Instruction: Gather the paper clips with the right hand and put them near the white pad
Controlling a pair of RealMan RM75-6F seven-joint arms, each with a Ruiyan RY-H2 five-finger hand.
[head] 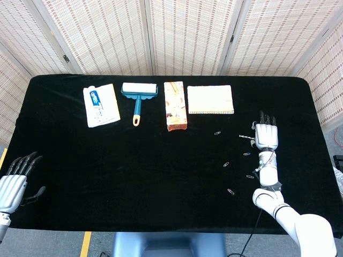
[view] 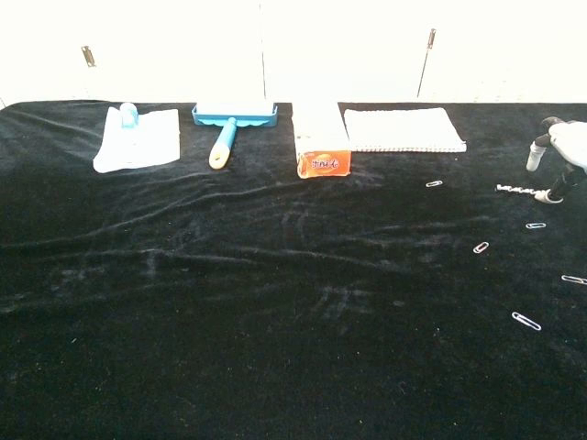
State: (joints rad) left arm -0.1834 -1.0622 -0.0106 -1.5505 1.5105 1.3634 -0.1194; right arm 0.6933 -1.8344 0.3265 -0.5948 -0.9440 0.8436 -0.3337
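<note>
Head view: right hand (head: pixel 266 135) is just above the black table (head: pixel 161 176) at its right side, thumb and index finger bent down, other fingers extended and slightly apart, holding nothing. A drill bit (head: pixel 246 137) sits just beside its thumb side. Paper clips are scattered left of and below the hand: one (head: pixel 217 132) below the white pad (head: pixel 210 99), one (head: pixel 246 154) near the wrist, then (head: pixel 226 164), (head: pixel 250 176) and (head: pixel 230 190) further toward the front edge. None gathered yet. Left hand (head: pixel 13 179) is at the far left edge, fingers spread, idle.

Chest view: only part of the right hand shows at the right border, next to the drill bit (view: pixel 519 190). Clips visible at (view: pixel 434 183), (view: pixel 536 225), (view: pixel 481 247), (view: pixel 574 280), (view: pixel 526 321); pad (view: pixel 404 130) is well apart from most of them.

Handling (judgement): clips are light, thin stiff wire lying flat in soft velvet, so pinching is awkward. Sweeping them along with the fingers looks easier; if pinching, take a clip across its long sides.
</note>
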